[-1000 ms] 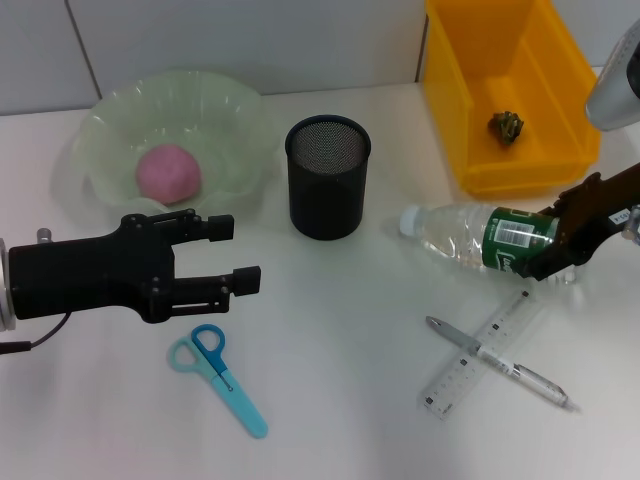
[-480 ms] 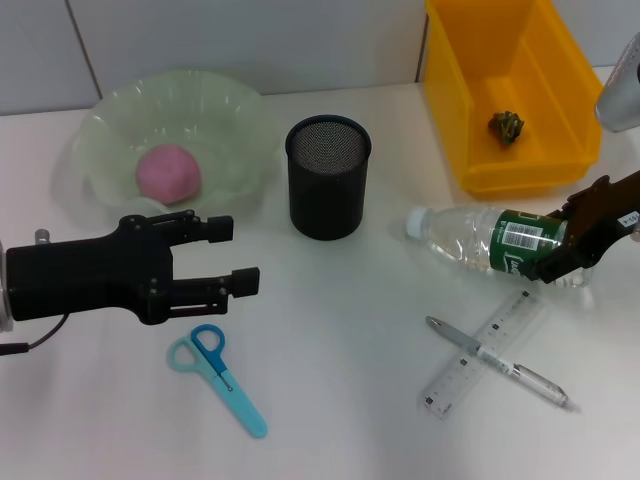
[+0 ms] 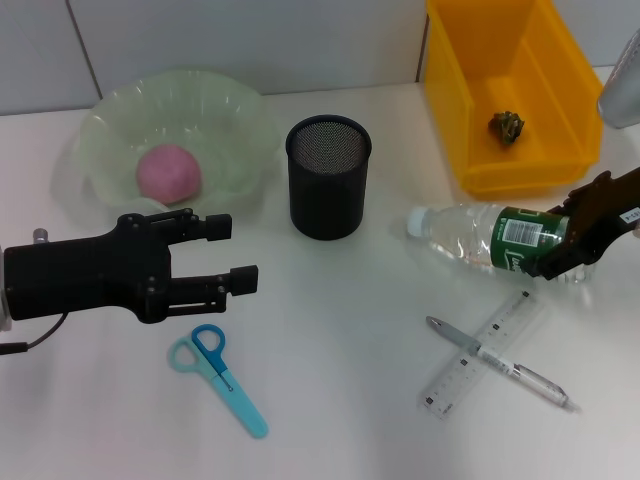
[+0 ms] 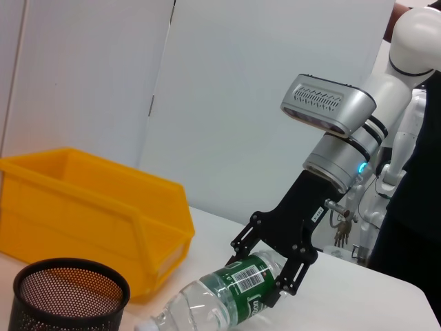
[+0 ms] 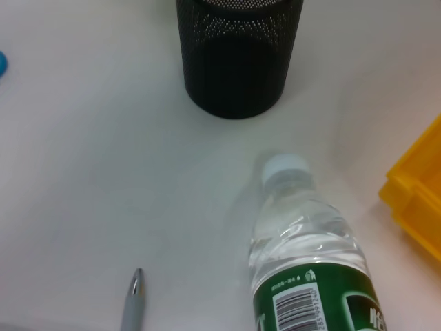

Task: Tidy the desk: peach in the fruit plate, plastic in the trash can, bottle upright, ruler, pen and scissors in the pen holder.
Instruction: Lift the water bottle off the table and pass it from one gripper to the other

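Note:
The clear bottle [image 3: 470,238] with a green label lies on its side at the right, cap toward the black mesh pen holder [image 3: 328,178]. My right gripper [image 3: 548,243] is shut on its label end; the left wrist view shows that gripper [image 4: 265,272] astride the bottle [image 4: 227,296]. My left gripper [image 3: 238,253] hovers open and holds nothing, well above the table. The pink peach [image 3: 168,172] sits in the green fruit plate [image 3: 235,120]. A clear ruler [image 3: 482,352] lies under a silver pen [image 3: 497,362]. Crumpled plastic [image 3: 507,126] rests in the yellow trash can [image 3: 480,95].
The pen holder [image 5: 238,55] stands a short way beyond the bottle cap [image 5: 286,165], with the pen tip [image 5: 134,296] nearer. A grey-and-white wall runs along the table's back edge. The trash can [image 4: 89,214] stands beside the pen holder [image 4: 69,296].
The right gripper and the bottle have shifted slightly to the right across the table. The left arm has barely moved.

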`<state>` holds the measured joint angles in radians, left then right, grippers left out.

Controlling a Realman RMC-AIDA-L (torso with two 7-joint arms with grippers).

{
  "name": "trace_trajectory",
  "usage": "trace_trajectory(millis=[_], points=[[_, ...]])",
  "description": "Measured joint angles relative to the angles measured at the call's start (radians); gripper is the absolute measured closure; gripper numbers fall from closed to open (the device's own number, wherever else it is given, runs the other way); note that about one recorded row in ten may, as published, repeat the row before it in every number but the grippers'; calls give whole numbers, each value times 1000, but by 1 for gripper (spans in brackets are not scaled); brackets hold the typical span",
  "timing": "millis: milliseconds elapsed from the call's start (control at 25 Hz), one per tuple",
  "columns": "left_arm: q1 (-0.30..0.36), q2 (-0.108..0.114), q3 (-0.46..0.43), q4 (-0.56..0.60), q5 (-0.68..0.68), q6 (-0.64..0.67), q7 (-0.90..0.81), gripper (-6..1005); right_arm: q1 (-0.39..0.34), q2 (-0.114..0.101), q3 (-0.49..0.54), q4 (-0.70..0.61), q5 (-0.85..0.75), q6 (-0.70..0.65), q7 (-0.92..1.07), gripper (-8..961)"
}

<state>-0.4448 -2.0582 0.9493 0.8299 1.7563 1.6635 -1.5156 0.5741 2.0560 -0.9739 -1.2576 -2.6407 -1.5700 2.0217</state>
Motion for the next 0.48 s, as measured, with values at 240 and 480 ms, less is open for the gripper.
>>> trace_trajectory(millis=[240, 480], points=[[-1, -2, -1, 0, 0, 0, 0, 203, 4, -9, 0, 6, -16, -14, 4, 186], [-5, -2, -2, 0, 0, -1, 0, 203, 30, -19, 0, 51, -83, -17, 30, 187]])
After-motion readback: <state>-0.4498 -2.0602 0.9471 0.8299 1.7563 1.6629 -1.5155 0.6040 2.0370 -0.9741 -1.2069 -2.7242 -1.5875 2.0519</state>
